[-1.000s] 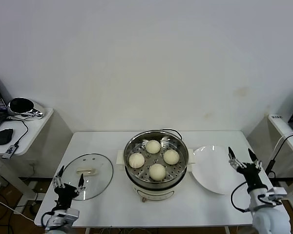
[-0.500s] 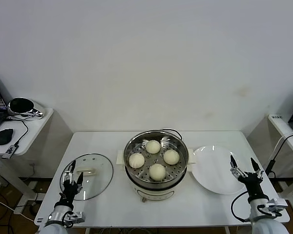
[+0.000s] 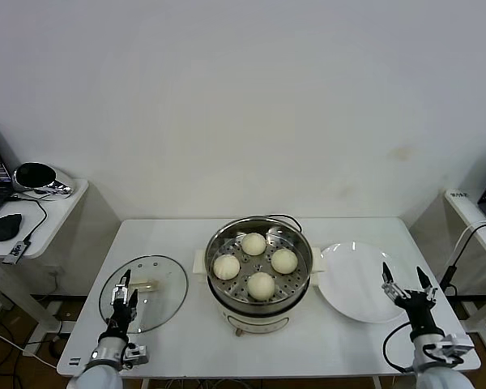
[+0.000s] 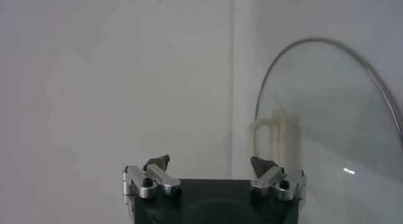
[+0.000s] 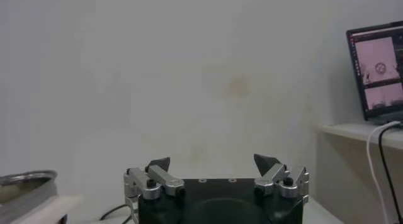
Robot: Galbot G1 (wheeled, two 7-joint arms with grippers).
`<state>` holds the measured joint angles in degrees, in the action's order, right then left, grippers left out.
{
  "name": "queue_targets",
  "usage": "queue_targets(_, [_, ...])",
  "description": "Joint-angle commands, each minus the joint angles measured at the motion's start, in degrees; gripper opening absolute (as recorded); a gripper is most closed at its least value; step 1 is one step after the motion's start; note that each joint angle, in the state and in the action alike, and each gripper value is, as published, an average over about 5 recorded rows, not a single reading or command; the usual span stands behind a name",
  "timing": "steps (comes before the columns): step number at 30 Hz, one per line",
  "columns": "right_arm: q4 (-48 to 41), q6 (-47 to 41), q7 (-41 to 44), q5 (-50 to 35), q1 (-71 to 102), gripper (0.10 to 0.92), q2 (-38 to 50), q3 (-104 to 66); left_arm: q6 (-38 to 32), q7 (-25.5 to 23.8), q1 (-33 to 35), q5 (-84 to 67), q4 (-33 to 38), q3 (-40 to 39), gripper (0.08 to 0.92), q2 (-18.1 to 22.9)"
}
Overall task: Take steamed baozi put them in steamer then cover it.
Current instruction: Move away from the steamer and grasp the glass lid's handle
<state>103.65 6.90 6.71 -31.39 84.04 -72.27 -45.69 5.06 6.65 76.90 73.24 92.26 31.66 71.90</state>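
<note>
White table [image 3: 178,332] against a plain wall [image 3: 243,97] holds the steamer [image 3: 259,243].

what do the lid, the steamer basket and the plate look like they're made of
Lid: clear glass, the table shows through it; thin metal rim; cream handle, probably plastic.
Steamer: shiny stainless steel by its mirror-like wall and perforated floor, on a cream base that looks like plastic.
Plate: glossy white, likely ceramic, though melamine cannot be ruled out.
</note>
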Motion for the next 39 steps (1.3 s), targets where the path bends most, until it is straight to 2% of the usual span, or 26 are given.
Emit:
queue_targets(1, [-0.7, 0.3, -0.1, 0.8, 0.0, 0.823, -0.3, -0.2, 2.4, -0.6, -4.5, 2.1, -4.5, -0.7, 0.823, 0.6])
queue_targets(20, [-2.0, 0.6, -0.1, 1.5, -0.6, 0.823, -0.8, -0.2, 3.2, -2.2, -9.1, 2.6, -9.0, -1.0, 0.823, 1.2])
queue_targets(39, [-3.0, 1.0, -0.1, 2.3, -0.8, 0.823, -1.6, -0.1, 5.5, 1.3, -12.4, -0.7, -12.8, -2.0, 0.823, 3.2])
